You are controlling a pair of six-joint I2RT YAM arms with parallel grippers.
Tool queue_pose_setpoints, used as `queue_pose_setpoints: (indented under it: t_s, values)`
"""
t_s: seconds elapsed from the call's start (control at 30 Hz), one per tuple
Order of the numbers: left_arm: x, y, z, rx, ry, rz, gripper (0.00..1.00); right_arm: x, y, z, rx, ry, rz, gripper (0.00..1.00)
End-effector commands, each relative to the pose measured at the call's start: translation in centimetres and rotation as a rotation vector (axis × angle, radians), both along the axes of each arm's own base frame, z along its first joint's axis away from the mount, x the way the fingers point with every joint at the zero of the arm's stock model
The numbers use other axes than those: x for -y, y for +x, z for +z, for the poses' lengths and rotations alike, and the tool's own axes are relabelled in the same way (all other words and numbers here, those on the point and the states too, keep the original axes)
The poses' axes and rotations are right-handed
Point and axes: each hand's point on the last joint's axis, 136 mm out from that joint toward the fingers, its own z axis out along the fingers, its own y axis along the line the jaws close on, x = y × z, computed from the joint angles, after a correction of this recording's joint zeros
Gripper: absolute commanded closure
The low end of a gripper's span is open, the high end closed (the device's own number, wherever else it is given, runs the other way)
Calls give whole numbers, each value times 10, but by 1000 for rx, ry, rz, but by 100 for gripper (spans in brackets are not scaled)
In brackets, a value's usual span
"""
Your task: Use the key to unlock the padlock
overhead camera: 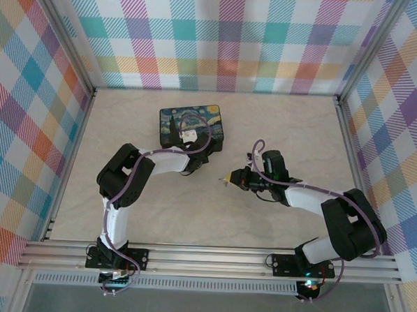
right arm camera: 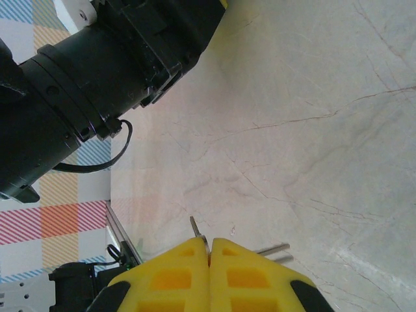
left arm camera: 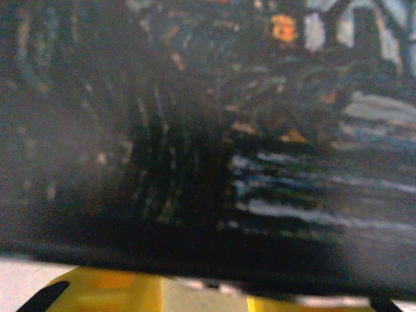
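While right jaws clench the key (right arm camera: 195,227), left jaws at painted box (overhead camera: 179,119), their state unclear.

Dark box with a swirly blue-yellow night-sky lid (overhead camera: 192,129) sits flat on the table (overhead camera: 261,222), far half, a bit left of centre. Tabletop is pale beige marble-look with thin veins (right arm camera: 312,130). Pastel plaid walls (overhead camera: 222,38) on three sides, aluminium rail (overhead camera: 210,257) along the near edge. Left wrist view: painted box surface (left arm camera: 260,130) close up, blurred, with white streaks and one orange spot.
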Motion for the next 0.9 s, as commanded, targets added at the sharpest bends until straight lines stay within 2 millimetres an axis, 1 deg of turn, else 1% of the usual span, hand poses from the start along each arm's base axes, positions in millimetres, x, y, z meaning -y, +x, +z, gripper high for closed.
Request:
queue_pose_setpoints:
  t_s: [0.0,0.1,0.17,0.27,0.37,0.6,0.7,0.87]
  values:
    - [-2,2,7,15,72,-21,76,-2,-6,-3,-2,9,20,100]
    - [-1,-1,15,8,81,-48,83,-1,-6,-3,-1,7,19,100]
    - [0,-6,22,-10,81,-65,83,0,-7,-3,-1,1,17,100]
    - [1,-18,28,-106,92,-104,82,1,-7,-2,2,-15,11,100]
    - [7,-26,33,-157,69,-140,82,3,-7,-2,6,-21,6,100]
    - [11,-53,56,-255,15,-208,83,6,-11,2,19,-25,3,100]
    - [12,-66,69,-300,-5,-243,83,10,-15,5,27,-47,6,100]
    - [3,-83,98,-332,3,-269,84,17,-21,14,53,-90,10,100]
